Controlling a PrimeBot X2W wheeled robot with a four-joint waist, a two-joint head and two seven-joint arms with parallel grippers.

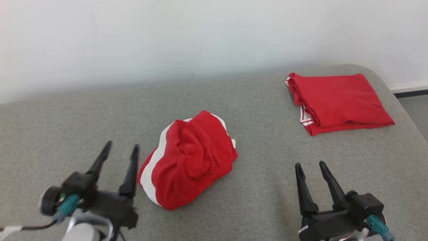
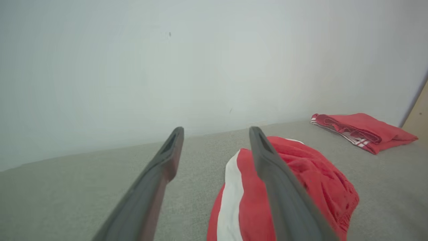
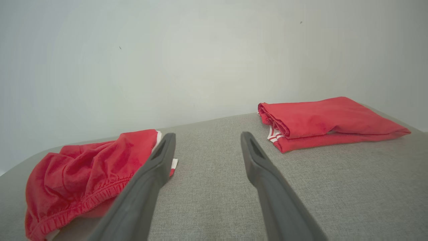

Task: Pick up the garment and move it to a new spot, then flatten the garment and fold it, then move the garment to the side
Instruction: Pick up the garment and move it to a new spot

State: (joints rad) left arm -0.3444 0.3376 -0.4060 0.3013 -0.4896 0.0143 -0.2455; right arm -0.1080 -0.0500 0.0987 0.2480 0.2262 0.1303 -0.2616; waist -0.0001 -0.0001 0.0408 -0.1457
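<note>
A crumpled red garment (image 1: 189, 159) with a white stripe lies bunched in the middle of the grey surface (image 1: 260, 187). My left gripper (image 1: 121, 148) stands open just to its left, with nothing between the fingers. In the left wrist view the garment (image 2: 311, 180) sits behind and right of the right finger. My right gripper (image 1: 310, 165) is open at the lower right, well apart from the garment, which lies at the left in the right wrist view (image 3: 83, 174).
A second red garment (image 1: 337, 102), folded flat with white striped trim, lies at the far right of the surface, also seen as the folded garment (image 3: 327, 122) in the right wrist view. A pale wall (image 1: 200, 33) runs behind. The surface's rounded right edge drops to the floor (image 1: 416, 110).
</note>
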